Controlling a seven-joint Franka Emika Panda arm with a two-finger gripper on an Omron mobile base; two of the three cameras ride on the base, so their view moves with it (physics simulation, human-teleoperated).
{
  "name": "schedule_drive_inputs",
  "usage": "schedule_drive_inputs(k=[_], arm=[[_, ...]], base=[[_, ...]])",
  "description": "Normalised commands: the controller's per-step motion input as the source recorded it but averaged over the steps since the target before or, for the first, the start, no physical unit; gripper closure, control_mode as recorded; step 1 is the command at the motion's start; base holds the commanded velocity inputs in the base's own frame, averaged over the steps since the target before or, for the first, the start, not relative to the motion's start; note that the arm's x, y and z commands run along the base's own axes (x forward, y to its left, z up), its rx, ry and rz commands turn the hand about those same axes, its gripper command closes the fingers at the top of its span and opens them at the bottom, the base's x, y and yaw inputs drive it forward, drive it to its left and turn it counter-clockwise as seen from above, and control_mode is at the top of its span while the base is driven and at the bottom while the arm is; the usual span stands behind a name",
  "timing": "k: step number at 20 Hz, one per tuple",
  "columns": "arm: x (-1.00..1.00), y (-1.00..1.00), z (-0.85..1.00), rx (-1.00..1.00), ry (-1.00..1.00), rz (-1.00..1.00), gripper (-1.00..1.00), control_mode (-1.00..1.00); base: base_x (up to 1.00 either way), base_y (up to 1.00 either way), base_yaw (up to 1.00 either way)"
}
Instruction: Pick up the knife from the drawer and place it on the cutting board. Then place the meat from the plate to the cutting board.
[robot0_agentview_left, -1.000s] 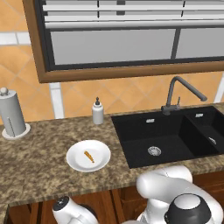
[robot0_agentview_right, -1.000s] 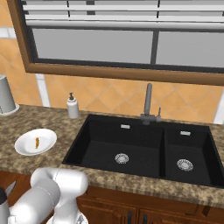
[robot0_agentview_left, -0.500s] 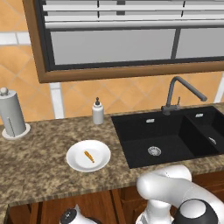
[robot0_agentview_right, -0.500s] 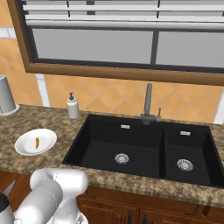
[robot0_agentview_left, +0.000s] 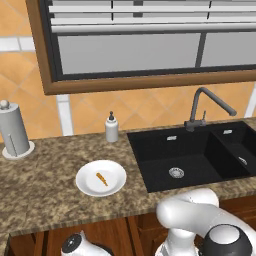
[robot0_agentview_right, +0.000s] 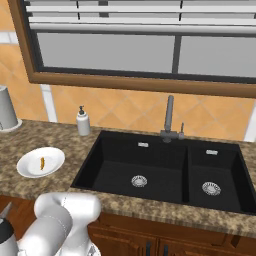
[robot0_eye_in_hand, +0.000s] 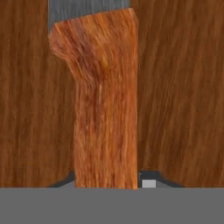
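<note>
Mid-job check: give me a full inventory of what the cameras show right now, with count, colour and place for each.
knife: one, orange-red wooden handle, grey blade; held in the gripper above the drawer floor
drawer: one, reddish-brown wood; under the knife
plate: one, white; on the counter left of the sink
meat: one, orange-brown strip; on the plate
soap dispenser: one, white; at the wall behind the plate
paper towel holder: one, grey; counter's far left
sink: one, black, two basins
faucet: one, grey; behind the sink
gripper: one, dark fingertips flanking the knife handle
</note>
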Motion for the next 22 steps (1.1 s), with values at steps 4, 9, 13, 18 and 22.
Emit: schedule_drive_inputs(k=[4,9,13,18,22], arm=[[-0.93,0.00,1.00,0.02,-0.05,0.00,1.00,-1.00],[-0.80,0.00,0.97,0.04,-0.03,0.00,1.00,-1.00],[-0.22,-0.50,1.00,0.03,-0.19,0.00,1.00,-1.00],[0.00,-0.79,1.00,0.07,-0.23,0.00,1.00,-1.00],[0.20,-0.54,0.99,0.10,-0.08,0.00,1.00,-1.00]], base=[[0.00,0.00,0.00],[0.00,0.00,0.00],[0.00,0.00,0.00],[0.00,0.00,0.00],[0.00,0.00,0.00]])
